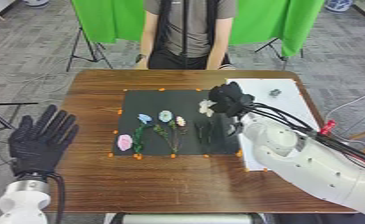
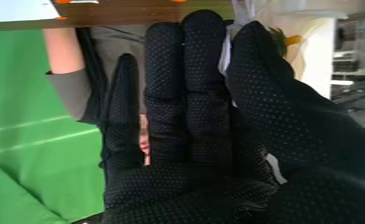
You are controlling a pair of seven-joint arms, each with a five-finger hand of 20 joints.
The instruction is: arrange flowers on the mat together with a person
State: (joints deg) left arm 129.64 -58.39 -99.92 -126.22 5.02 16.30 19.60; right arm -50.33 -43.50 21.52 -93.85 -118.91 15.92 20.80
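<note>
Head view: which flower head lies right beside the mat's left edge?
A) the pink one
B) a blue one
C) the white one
A: the pink flower lies low on the black mat, right by its left edge, with the other blooms farther in.

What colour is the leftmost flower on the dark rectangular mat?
The flower is pink, clearest in the head view.

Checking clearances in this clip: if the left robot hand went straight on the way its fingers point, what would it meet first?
The left robot hand points forward along the table's left edge; that edge probably comes first if height allows no clearance. Depth is unclear.
</note>
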